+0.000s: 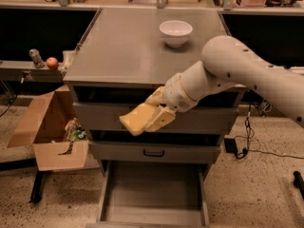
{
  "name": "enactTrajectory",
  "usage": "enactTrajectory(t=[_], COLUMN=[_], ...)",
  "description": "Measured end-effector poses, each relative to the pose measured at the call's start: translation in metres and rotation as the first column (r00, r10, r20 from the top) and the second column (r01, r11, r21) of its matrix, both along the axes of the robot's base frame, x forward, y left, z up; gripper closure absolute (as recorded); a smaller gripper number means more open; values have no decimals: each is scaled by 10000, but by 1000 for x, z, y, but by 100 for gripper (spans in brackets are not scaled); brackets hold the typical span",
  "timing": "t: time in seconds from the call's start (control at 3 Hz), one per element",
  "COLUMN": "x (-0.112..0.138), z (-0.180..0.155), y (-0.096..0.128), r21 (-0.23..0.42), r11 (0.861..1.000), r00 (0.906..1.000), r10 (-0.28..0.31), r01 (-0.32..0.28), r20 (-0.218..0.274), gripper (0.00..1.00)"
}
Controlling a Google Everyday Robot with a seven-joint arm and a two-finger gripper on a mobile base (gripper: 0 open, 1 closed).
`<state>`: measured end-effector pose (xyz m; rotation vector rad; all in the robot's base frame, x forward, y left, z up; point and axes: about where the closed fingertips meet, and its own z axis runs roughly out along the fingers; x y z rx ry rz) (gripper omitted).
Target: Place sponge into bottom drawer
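Note:
My gripper (151, 114) is shut on the sponge (135, 118), a pale-yellow foam block. It hangs in front of the cabinet's upper drawer fronts, tilted down to the left. The white arm comes in from the right, over the cabinet's front edge. The bottom drawer (153, 195) is pulled out below, a shallow grey tray with nothing showing in it. The sponge is well above it, over its left half.
A white bowl (175, 32) stands at the back of the grey cabinet top (128, 46). An open cardboard box (54, 129) sits on the floor to the left. A red apple (52, 62) lies on a side shelf. Cables lie on the floor at right.

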<state>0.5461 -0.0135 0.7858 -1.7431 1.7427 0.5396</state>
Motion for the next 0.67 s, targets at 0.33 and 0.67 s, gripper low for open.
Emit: enactTrajectory(t=[0.33, 0.67], x=[-8, -10], z=[-65, -104], y=[-34, -51], r21=[-563, -603], r11=[9915, 9769], r00=[9929, 9779], r10=[-1183, -2070], r01=[1176, 2050], r20=[-101, -296], gripper=[100, 100])
